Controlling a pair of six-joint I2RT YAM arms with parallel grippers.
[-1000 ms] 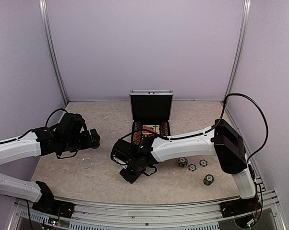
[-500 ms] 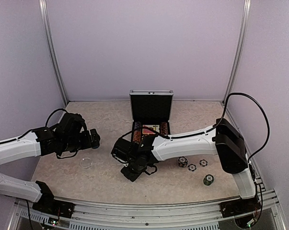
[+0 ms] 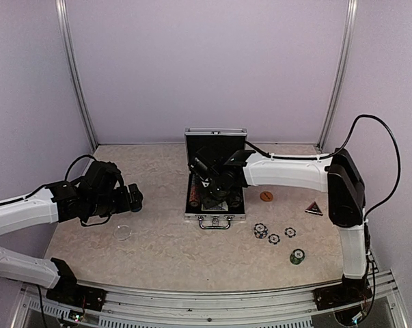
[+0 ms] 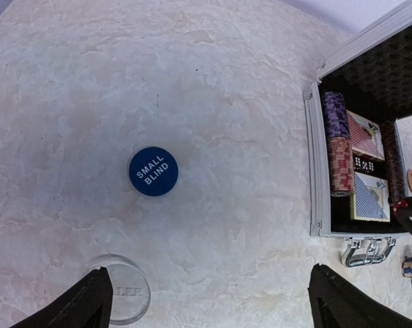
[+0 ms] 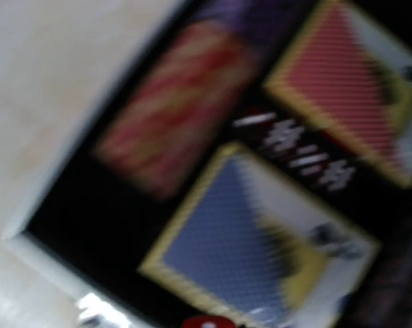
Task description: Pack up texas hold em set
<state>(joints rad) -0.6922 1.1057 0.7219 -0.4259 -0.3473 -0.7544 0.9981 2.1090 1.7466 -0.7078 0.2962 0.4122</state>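
Note:
The silver case [image 3: 215,217] lies open at mid-table with its black lid upright. In the left wrist view its tray holds purple chips [image 4: 335,113], red chips [image 4: 340,165], a red card deck [image 4: 361,134], a blue deck [image 4: 369,197] and dice [image 4: 364,164]. My right gripper [image 3: 210,194] hovers over the tray, shut on a small red die [image 5: 209,321]; that wrist view is blurred and its fingers are hidden. My left gripper [image 4: 216,307] hangs open over bare table, above a blue SMALL BLIND disc [image 4: 153,171] and a clear dealer disc [image 4: 127,294].
Loose striped chips [image 3: 260,230] [image 3: 274,238] [image 3: 290,232] and a green chip stack [image 3: 297,256] lie right of the case handle [image 3: 216,223]. An orange disc [image 3: 266,196] sits behind them, and a dark triangular piece [image 3: 313,208] further right. Walls close in on three sides.
My right arm has swung from the table in front of the case up and back over the open tray, uncovering the handle. The left arm has not moved.

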